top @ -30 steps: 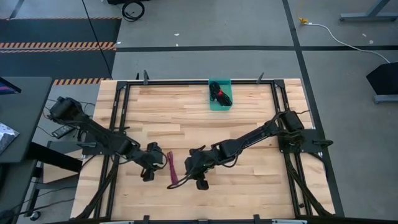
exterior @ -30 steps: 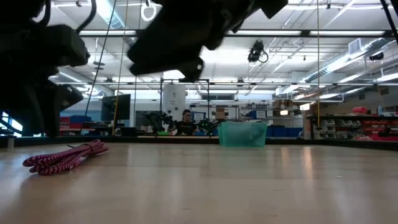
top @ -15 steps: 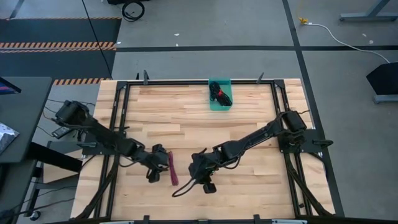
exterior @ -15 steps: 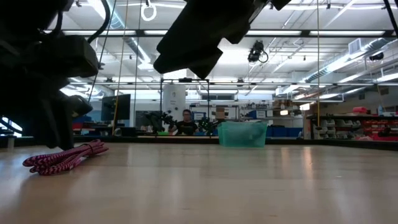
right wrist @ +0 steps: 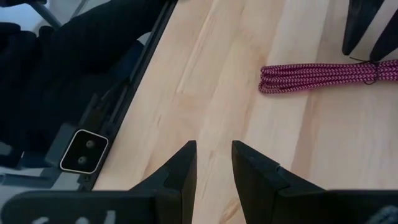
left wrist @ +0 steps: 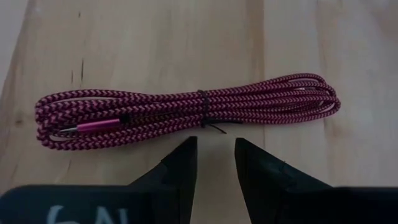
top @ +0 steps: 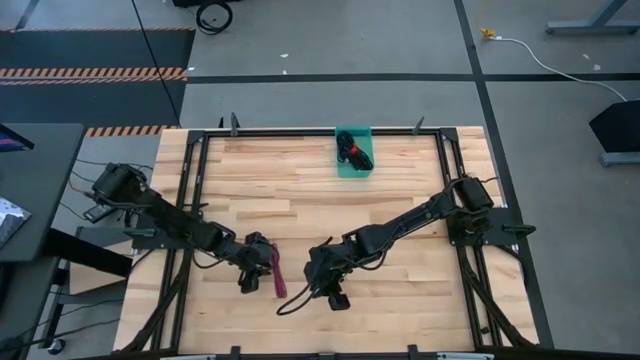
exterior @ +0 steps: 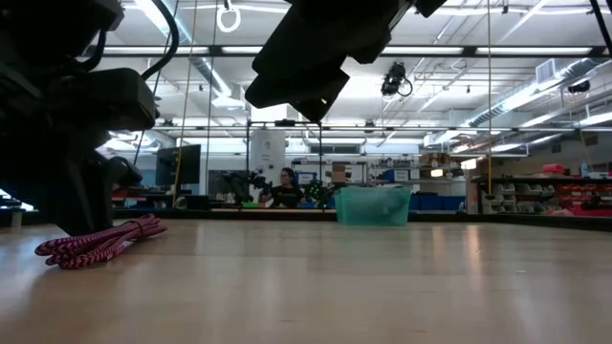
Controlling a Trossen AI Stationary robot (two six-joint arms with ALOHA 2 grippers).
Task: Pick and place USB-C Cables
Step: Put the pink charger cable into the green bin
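A purple-magenta braided cable bundle (top: 277, 270) (left wrist: 186, 111) lies flat on the wooden table, tied at its middle, and it also shows as the bundle (exterior: 96, 241) in the low view. My left gripper (top: 262, 268) (left wrist: 214, 144) is down at the table with its fingers a little open, their tips just short of the bundle's middle tie. My right gripper (top: 318, 280) (right wrist: 214, 149) hovers to the cable's right, slightly open and holding nothing. Black and red cables (top: 352, 150) lie in a teal bin (top: 353, 165).
The teal bin (exterior: 373, 205) stands at the middle of the table's far edge. A black metal frame (top: 190, 200) runs around the tabletop. A loop of black robot wiring (top: 295, 303) hangs near the right gripper. A person sits far off in the room (exterior: 285, 186).
My left gripper has moved down to the tabletop and a little toward the right, up to the purple-magenta cable. My right gripper has shifted toward the near edge and slightly right, away from the cable. The cable has stayed in place.
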